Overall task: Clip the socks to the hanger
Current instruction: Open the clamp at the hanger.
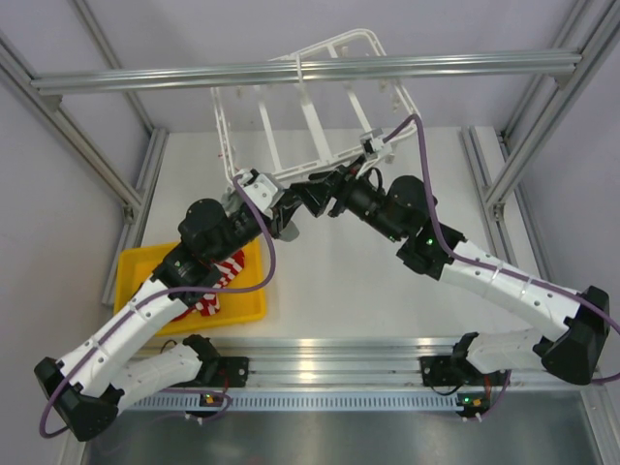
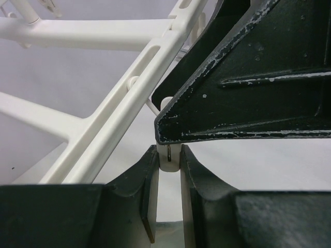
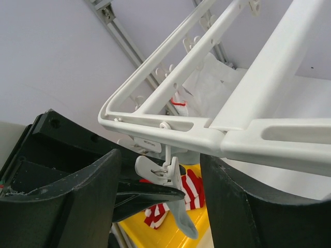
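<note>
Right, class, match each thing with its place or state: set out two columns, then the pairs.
Things:
1 socks
2 clip
3 right gripper
4 hanger

Places or states:
A jaws open
B lying in the yellow tray
C white frame with crossbars
D pinched by the left gripper

Pairs: 1-B, 2-D, 3-A, 4-C

Hanger (image 2: 103,129) bars close overhead, right tool (image 3: 161,165) blocking left tool (image 2: 169,155), tabletop (image 1: 339,286) below seemingly open

White hanger (image 3: 258,137), red-and-white striped socks (image 3: 192,187), yellow tray (image 1: 136,269), silver rails (image 1: 291,70), purple cables (image 1: 423,165).
</note>
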Controlling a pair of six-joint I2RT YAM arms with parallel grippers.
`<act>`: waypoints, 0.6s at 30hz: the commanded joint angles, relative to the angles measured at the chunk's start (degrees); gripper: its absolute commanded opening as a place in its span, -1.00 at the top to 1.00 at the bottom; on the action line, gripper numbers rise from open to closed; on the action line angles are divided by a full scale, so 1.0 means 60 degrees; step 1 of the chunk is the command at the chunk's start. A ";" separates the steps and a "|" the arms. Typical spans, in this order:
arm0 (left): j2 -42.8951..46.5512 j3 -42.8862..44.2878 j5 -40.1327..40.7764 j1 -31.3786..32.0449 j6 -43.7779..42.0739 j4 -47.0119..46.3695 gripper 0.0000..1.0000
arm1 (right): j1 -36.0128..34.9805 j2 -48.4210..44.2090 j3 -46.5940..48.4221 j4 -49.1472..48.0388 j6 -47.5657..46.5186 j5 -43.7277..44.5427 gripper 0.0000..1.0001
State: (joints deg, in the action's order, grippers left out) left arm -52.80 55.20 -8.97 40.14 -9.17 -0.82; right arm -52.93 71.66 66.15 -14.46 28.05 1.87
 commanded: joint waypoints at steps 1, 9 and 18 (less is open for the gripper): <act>-0.0048 0.0248 -0.0423 0.0078 -0.0010 0.0503 1.00 | -0.0217 -0.0048 0.0357 -0.0169 -0.0164 -0.0106 -0.24; -0.0151 0.0336 -0.0438 0.0063 0.0005 0.0503 1.00 | -0.0246 -0.0034 0.0371 0.0168 -0.0383 -0.0063 -0.22; -0.0107 0.0336 -0.0453 0.0077 0.0034 0.0591 1.00 | -0.0232 -0.0034 0.0298 0.0081 -0.0486 -0.0077 0.58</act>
State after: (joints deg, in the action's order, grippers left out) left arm -53.65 55.53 -8.69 40.10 -9.15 0.10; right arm -53.30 71.66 66.15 -12.43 25.52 1.91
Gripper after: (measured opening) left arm 0.248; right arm 0.264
